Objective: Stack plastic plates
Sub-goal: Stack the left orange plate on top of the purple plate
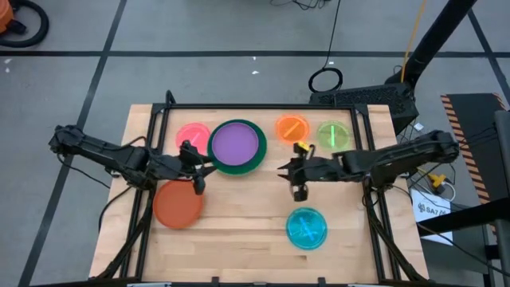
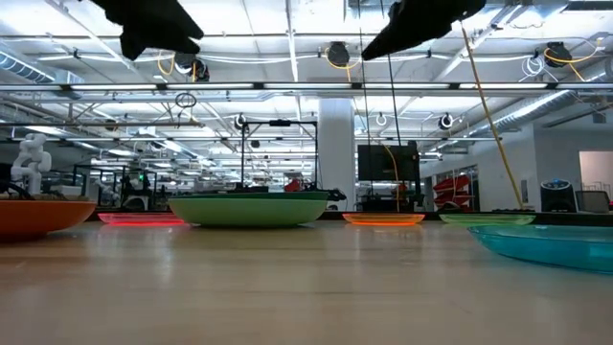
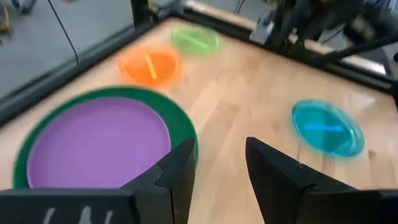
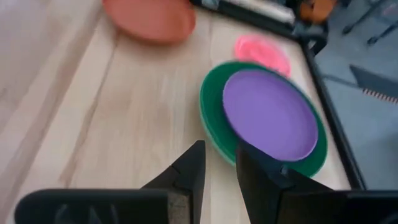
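A purple plate [image 1: 237,142] lies in a larger dark green plate [image 1: 256,162] at the far middle. A pink plate [image 1: 190,133] lies to its left. An orange plate [image 1: 292,127] and a light green plate [image 1: 333,135] lie to its right. A red-orange plate [image 1: 177,204] lies near left and a translucent blue plate [image 1: 307,227] near right. No separate lime plate shows. My left gripper [image 1: 205,169] [image 3: 221,155] is open and empty above the table, by the green plate's near-left rim. My right gripper [image 1: 282,169] [image 4: 221,158] is open and empty, right of that plate.
A black frame rail [image 1: 263,104] runs along the table's far edge and down both sides. Bare wood lies in the near middle between the red-orange and blue plates. In the low view both arms hang high above the plates [image 2: 249,209].
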### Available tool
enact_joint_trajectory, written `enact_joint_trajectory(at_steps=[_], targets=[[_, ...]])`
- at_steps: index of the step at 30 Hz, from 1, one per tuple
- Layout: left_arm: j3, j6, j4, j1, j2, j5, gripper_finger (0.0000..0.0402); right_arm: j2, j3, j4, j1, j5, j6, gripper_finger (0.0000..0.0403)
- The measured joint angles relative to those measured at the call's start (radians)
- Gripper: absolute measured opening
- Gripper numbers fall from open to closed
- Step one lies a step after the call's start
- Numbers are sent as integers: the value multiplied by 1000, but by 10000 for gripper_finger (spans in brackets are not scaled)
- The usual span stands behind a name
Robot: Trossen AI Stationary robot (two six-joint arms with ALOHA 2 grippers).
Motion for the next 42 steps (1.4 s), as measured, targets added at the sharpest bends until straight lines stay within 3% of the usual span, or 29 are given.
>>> enact_joint_trajectory(at_steps=[5, 11, 14, 19, 28, 42], targets=[[0, -130, -139, 0, 38, 82, 147, -118, -99, 77, 0, 0, -5, 82], [0, -230, -494, 55, 117, 281, 147, -187, -124, 83, -1, 1, -25, 82], [0, -178, -626, 113, 200, 429, 147, -191, -124, 112, -2, 1, -67, 82], [0, 71, -637, 156, 327, 512, 147, -190, -124, 116, -3, 1, -81, 82], [0, 415, -612, 210, 417, 461, 147, -186, -124, 53, -3, 1, -53, 82], [0, 567, -540, 269, 417, 503, 147, -178, -124, 22, -3, 0, -33, 82]])
